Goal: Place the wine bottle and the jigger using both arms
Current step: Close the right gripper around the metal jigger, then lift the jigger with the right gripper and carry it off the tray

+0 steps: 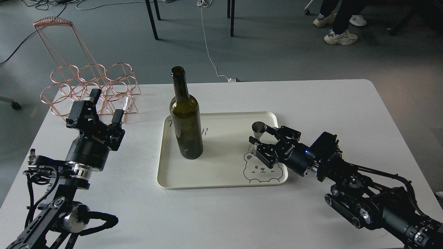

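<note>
The dark olive-green wine bottle [186, 117] stands upright on the left part of a cream tray [221, 173]. The silver jigger [258, 133] stands upright on the right part of the tray, above a bear drawing. My right gripper [263, 135] is open, with one finger on each side of the jigger's waist, not closed on it. My left gripper [105, 105] is open and empty above the table, well left of the bottle, in front of the wire rack.
A copper wire bottle rack [90, 86] stands at the table's back left corner. The white table [328, 110] has bare room right of and in front of the tray. Chair legs, cables and a person's feet are on the floor behind.
</note>
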Controlling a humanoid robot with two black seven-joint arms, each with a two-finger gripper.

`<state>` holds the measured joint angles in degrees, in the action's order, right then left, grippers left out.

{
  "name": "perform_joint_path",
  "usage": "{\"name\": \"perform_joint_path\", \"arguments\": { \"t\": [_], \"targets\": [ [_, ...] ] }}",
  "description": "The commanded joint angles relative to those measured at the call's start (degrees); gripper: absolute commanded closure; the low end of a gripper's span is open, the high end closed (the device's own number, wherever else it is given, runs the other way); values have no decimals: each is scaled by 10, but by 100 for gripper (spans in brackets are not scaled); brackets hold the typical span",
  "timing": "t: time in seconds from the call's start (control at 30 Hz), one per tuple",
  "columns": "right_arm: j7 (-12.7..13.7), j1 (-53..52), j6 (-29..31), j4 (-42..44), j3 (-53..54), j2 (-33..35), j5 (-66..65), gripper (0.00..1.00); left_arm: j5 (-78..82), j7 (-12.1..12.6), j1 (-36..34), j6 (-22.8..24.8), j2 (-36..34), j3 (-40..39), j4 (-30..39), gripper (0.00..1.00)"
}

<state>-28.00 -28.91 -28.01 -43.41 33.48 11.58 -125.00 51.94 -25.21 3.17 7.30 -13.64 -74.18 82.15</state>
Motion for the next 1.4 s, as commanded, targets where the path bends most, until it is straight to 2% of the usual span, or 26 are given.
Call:
{"name": "perform_joint_path", "arguments": {
  "t": [0.0, 0.33, 0.43, 0.6, 0.7, 0.87, 1.03, 1.2, 1.37],
  "targets": [
    [0, -1, 0, 1, 0, -2, 0, 43, 0, 0, 0, 0, -2, -1, 0, 2],
    [0, -1, 0, 3, 0, -9, 0, 47, 0, 0, 0, 0, -7, -1, 0, 2],
    [0, -1, 0, 6, 0, -12, 0, 58, 0, 0, 0, 0, -9, -2, 0, 2],
    [0, -3, 0, 10, 0, -12, 0, 66, -1, 0, 0, -1, -9, -2, 0, 2],
    [0, -4, 0, 10, 0, -11, 0, 75, 0, 0, 0, 0, -9, -2, 0, 2],
    [0, -12, 0, 6, 3, -12, 0, 80, 0, 0, 1, 0, -10, -2, 1, 2],
    [0, -13, 0, -2, 14, -2, 0, 80, 0, 1, 0, -1, -10, -2, 8, 2],
    [0, -8, 0, -25, 71, 29, 0, 79, 0, 1, 1, -1, -10, -2, 11, 2],
    [0, 0, 0, -38, 96, 84, 40, 79, 0, 1, 1, -1, -12, -2, 20, 2]
  ]
}}
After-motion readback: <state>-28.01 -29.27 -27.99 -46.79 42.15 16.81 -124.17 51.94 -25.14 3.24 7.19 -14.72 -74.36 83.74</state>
